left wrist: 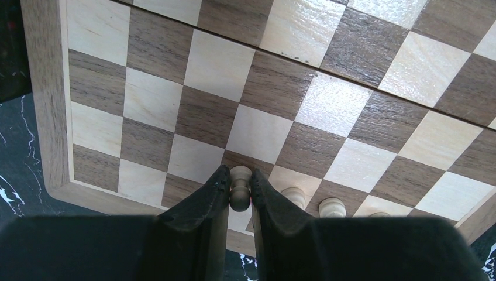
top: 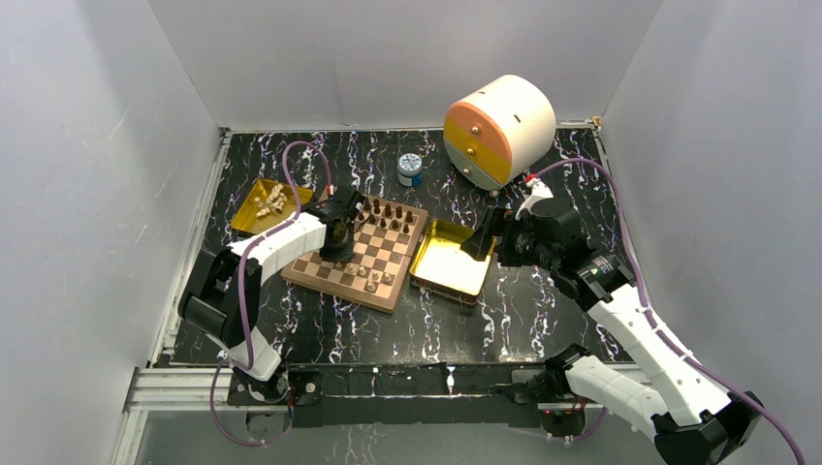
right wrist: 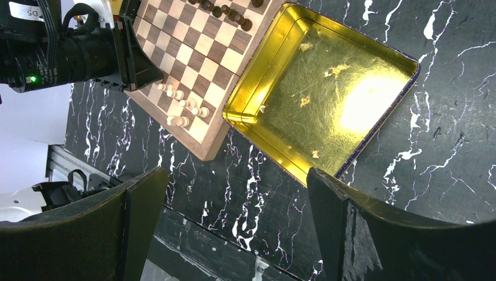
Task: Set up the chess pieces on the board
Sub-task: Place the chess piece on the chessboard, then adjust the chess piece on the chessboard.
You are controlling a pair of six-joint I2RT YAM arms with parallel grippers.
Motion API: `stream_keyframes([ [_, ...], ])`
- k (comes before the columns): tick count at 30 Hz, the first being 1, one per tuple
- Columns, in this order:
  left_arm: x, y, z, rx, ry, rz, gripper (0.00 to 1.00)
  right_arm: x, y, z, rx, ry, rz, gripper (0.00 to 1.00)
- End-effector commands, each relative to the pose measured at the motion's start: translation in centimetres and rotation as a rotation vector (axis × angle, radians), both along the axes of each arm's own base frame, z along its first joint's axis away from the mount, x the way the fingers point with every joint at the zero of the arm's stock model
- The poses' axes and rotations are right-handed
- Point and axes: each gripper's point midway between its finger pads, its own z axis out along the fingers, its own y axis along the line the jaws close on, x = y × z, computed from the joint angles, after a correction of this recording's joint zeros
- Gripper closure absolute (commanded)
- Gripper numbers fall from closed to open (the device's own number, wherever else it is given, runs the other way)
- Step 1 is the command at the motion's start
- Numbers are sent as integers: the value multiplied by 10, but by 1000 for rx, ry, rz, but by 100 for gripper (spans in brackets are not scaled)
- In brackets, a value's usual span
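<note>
The board (top: 339, 287) lies left of centre on the table, with dark chess pieces (top: 393, 215) along its far side and a few pale ones (top: 373, 279) near its front edge. My left gripper (left wrist: 240, 178) is shut on a pale pawn (left wrist: 240, 188), held upright by its neck over a dark square near the middle of the board's (left wrist: 58, 117) front edge. Whether its base touches the square I cannot tell. Two more pale pieces (left wrist: 294, 194) stand just right of it. My right gripper (right wrist: 234, 193) hangs open and holds nothing, above the black table beside the gold tray (right wrist: 327, 93).
A second gold tray (top: 254, 208) at the board's far left holds several pale pieces (top: 273, 201). A small blue-lidded jar (top: 410, 170) and a white-and-orange drum (top: 499, 131) stand at the back. White walls close in the table on three sides.
</note>
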Motion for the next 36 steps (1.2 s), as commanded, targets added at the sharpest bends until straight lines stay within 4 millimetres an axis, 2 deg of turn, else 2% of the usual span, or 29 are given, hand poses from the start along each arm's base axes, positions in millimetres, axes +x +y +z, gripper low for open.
stream_keyframes([
  [1, -12, 2, 6, -10, 14, 8, 82, 4, 3, 8, 29, -39, 6, 1],
  [12, -7, 4, 7, 5, 3, 6, 74, 3, 4, 8, 33, -37, 8, 1],
  [20, 8, 0, 21, 15, -32, -12, 73, 6, 6, 12, 29, -42, 12, 1],
  [29, 28, -2, 56, 13, -124, 9, 74, 8, 4, 14, 15, -50, 12, 1],
  [36, 50, 0, 96, 30, -208, 20, 75, 7, 6, 11, 20, -47, 26, 1],
])
